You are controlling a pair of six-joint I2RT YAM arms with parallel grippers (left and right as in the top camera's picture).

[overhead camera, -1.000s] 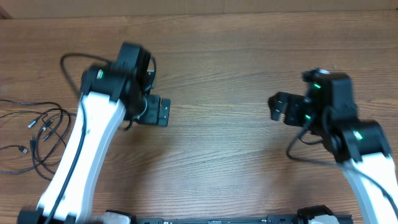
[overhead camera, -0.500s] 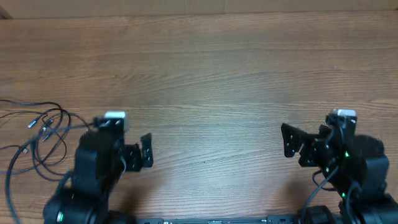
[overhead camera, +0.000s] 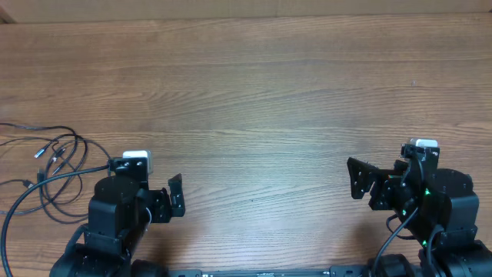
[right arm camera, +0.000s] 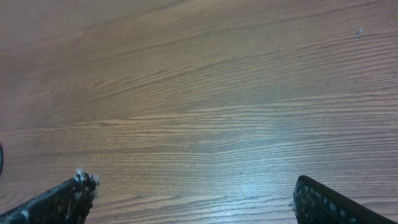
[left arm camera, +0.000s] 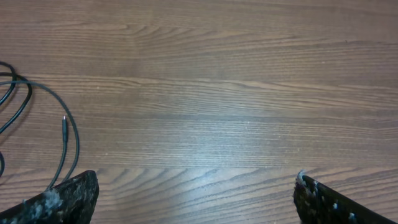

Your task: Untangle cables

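Your left pincer [left arm camera: 194, 198]: released, jaws spread wide. Your right pincer [right arm camera: 194, 190]: likewise released, jaws wide apart, bare wood showing between them. Thin black cables with small silver plug tips [overhead camera: 55, 161] lie in loose overlapping loops at far left of brown wood-grain desk [overhead camera: 261, 85], just beside left arm, apart from both pincers. Left wrist view catches one loop and one plug tip.

Item 1: left arm [overhead camera: 115, 219], folded low at 7 o'clock (overhead view); left gripper [left arm camera: 196, 202] spread wide, holding nothing.
Item 2: right arm [overhead camera: 442, 208], folded at 5 o'clock; right gripper [right arm camera: 193, 199] likewise wide, holding nothing.
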